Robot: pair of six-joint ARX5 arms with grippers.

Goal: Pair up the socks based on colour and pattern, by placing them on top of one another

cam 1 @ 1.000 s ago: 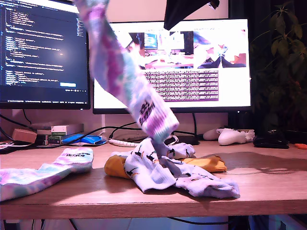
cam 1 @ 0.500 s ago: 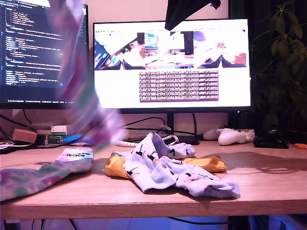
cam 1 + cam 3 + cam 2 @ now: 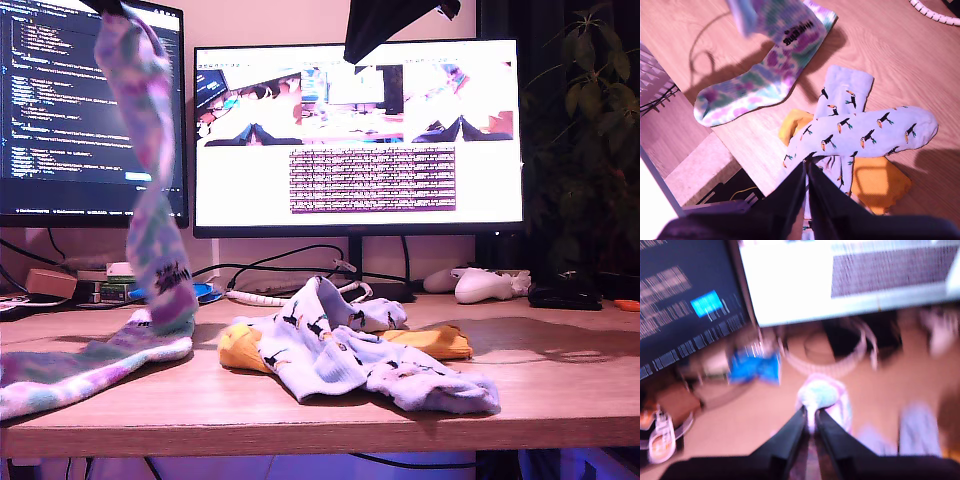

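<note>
Wood-grain bench (image 3: pixel 560 385) fills the foreground of the exterior view, with two lit monitors (image 3: pixel 360 135) behind it and a leafy plant (image 3: pixel 590 120) at that view's right.

My first pincer (image 3: pixel 810 416) is pinched tight on a tie-dye sock (image 3: pixel 150 190), the fabric bunched between the black fingers (image 3: pixel 790 432) in the first wrist view. That hanging sock drops from the top of the exterior view near its left, and its lettered cuff reaches down to the second tie-dye sock (image 3: pixel 90 370), which lies flat on the bench at the exterior view's left. I cannot tell from the exterior view whether the two touch; in the second wrist view the hanging cuff (image 3: pixel 790 27) overlaps the flat sock (image 3: pixel 757 87).

My second pincer (image 3: pixel 806 167) shows its fingers drawn together to a narrow slit, and I cannot tell whether anything is held between them. Below it lie two pale blue bird socks (image 3: pixel 865 132), crossed over each other, resting on mustard-yellow socks (image 3: pixel 880 182) that poke out on both sides. In the exterior view this heap (image 3: pixel 350 360) sits mid-bench, just beside the flat tie-dye sock.

A white game controller (image 3: pixel 485 285) rests far back on the bench towards the exterior view's right.
</note>
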